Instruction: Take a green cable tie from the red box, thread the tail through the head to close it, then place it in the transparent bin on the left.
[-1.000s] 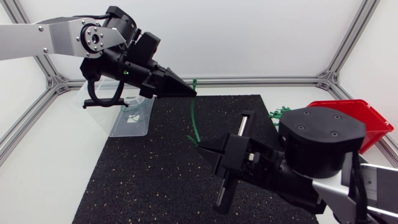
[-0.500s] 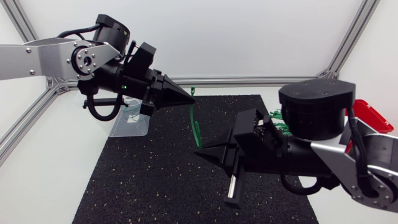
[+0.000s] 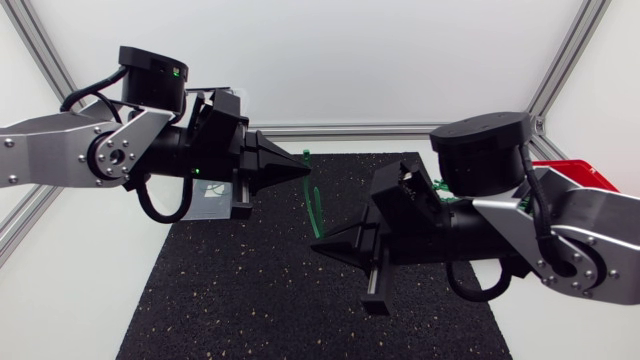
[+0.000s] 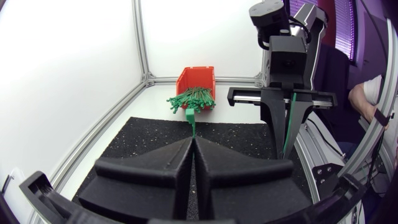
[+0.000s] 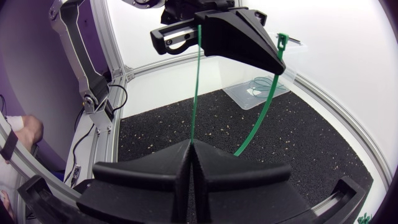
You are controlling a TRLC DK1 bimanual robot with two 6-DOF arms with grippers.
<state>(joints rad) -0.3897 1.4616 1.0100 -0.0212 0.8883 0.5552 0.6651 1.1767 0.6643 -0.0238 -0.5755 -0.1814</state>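
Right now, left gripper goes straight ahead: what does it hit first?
Past the green cable tie that the left gripper holds, the line runs over the mat to the loose ties at the red box. The right gripper stands close beside it; depth unclear.

A black rubbery mat flecked with pale and greenish specks (image 3: 220, 290) lies below me, covering the middle of the white surface (image 3: 90, 290). The mat's far edge stops just short of the surface's far edge, leaving a narrow white strip. A wider white band runs along the mat's left edge. Silver aluminium frame rails (image 3: 400, 128) border the surface along its far edge and down both sides, meeting at bracketed corners. Posts of the same aluminium profile (image 3: 52, 48) rise from the far corners. Plain white panels (image 3: 380, 60) stand behind the rails.
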